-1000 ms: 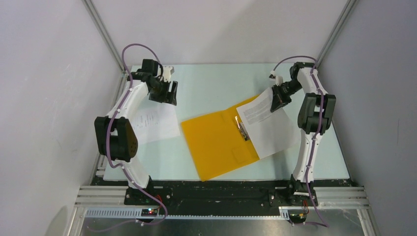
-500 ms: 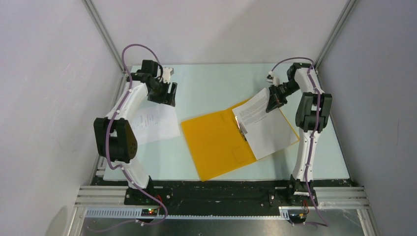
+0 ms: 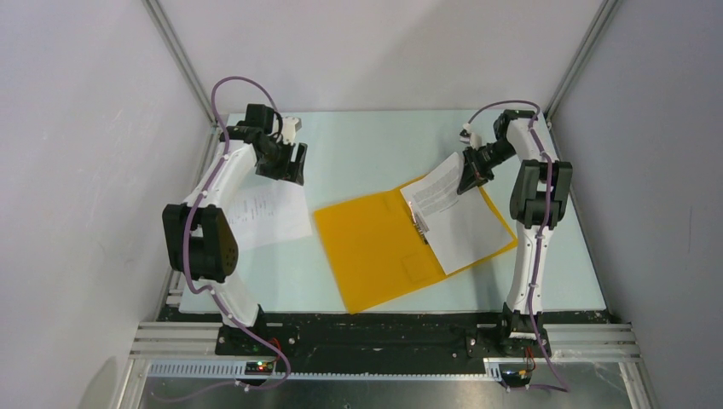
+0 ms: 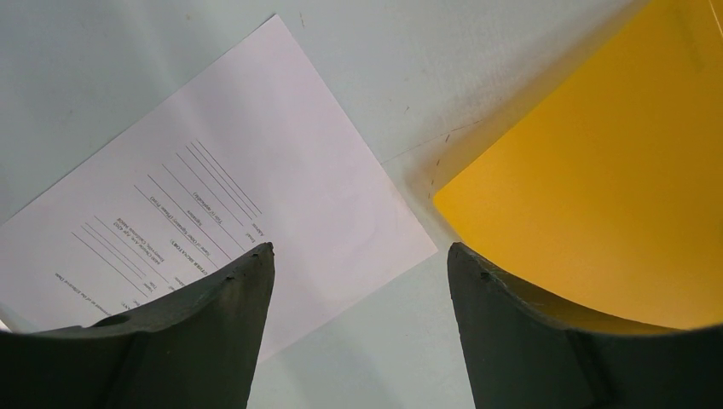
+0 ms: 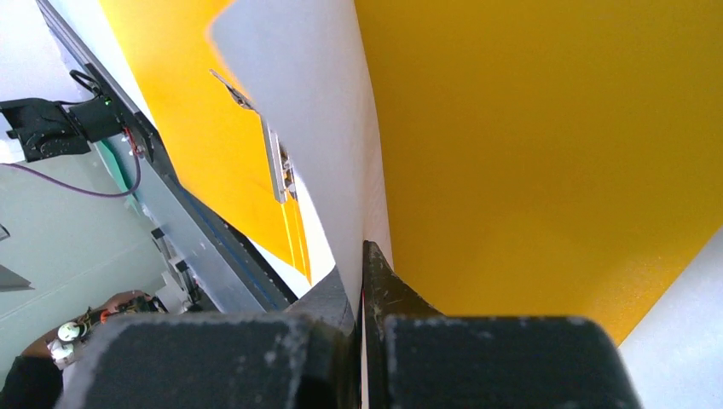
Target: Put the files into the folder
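Observation:
The orange-yellow folder (image 3: 375, 247) lies open at mid-table, its metal clip (image 3: 418, 223) along the spine. One of the files, a printed white sheet (image 3: 460, 226), rests over the folder's right half, its far corner lifted. My right gripper (image 3: 467, 175) is shut on that corner. In the right wrist view the gripper (image 5: 360, 256) pinches the sheet (image 5: 315, 111) edge-on above the folder (image 5: 546, 145) and clip (image 5: 274, 162). A second sheet (image 3: 266, 213) lies flat at the left. My left gripper (image 3: 286, 166) hangs open over its far right corner, with the sheet (image 4: 213, 179) and the folder (image 4: 614, 170) below the gripper (image 4: 358, 256).
The pale green table (image 3: 375, 145) is boxed in by grey walls and slanted aluminium posts (image 3: 183, 64) at the back corners. A black rail (image 3: 384, 341) with both arm bases runs along the near edge.
My right gripper has drawn the held sheet slightly left, so it now covers more of the folder's right half. The left arm has stayed still.

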Action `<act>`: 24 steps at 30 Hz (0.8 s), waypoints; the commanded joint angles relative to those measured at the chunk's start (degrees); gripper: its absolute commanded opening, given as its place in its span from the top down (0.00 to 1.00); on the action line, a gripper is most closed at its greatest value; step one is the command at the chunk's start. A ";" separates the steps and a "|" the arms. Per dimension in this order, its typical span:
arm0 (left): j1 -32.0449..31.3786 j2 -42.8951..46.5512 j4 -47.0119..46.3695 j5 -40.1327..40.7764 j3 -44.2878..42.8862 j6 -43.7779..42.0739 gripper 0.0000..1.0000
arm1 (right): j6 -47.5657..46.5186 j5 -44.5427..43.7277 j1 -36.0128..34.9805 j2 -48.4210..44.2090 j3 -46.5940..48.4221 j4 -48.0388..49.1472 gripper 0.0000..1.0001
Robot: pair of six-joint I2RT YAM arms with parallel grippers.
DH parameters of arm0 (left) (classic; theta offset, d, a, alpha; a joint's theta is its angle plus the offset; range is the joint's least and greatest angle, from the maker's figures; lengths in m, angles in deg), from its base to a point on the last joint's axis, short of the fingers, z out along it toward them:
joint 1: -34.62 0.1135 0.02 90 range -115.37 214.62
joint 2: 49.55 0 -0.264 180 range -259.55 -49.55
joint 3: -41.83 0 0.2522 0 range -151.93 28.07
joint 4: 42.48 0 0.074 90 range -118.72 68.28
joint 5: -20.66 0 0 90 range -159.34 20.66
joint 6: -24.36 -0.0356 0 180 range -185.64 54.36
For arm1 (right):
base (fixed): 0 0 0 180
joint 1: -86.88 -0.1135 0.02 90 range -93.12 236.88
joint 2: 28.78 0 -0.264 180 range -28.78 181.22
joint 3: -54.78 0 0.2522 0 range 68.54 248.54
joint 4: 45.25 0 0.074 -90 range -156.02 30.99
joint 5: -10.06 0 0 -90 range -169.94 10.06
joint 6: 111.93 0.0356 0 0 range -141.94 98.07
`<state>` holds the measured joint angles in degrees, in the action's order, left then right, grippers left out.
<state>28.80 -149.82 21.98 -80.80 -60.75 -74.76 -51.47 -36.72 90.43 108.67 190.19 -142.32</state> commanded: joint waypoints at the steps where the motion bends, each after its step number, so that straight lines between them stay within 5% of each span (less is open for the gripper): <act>1: -0.07 3.04 -0.31 0.54 0.49 -1.26 0.21 | 1.25 1.53 0.11 1.15 1.98 0.71 1.00; 16: -0.62 1.78 -0.26 -0.01 -0.38 -0.99 0.21 | 5.02 -4.90 0.53 -0.66 -0.75 3.30 0.95; 24: -0.66 0.45 -0.27 -0.80 -1.23 -0.85 0.21 | 5.47 -6.51 0.43 -1.24 -1.24 3.98 0.82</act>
<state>28.52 -149.82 22.00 -80.98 -60.75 -74.74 -46.86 -41.74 90.78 109.76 188.87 -139.04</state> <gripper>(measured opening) 0.787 0.143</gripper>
